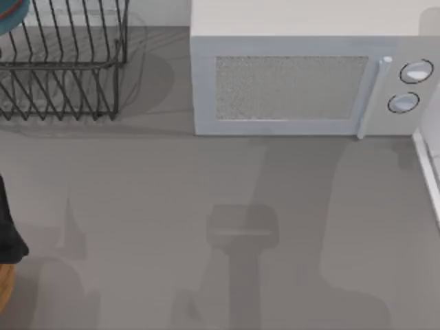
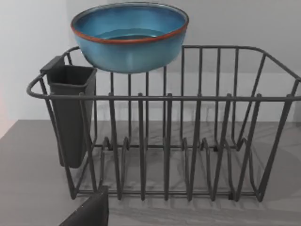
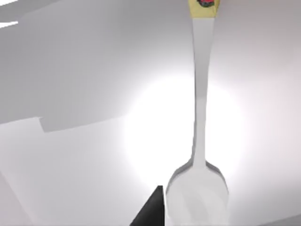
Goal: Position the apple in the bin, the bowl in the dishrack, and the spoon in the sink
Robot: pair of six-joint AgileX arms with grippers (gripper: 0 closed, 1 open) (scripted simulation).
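The bowl (image 2: 129,35) sits atop the dishrack (image 2: 188,141); the spoon (image 3: 200,141) hangs over white, probably the sink, awaiting release; jaw states unclear.

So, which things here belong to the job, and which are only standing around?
Part of the job:
- bowl, at the dishrack's top
- dishrack
- spoon, on a pale surface
- bin, at the table's left edge

Just standing there:
- microwave
- dark cutlery holder on the rack

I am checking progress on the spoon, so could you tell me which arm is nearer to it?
Right: the spoon lies just before the right wrist camera; the left wrist camera faces the dishrack.
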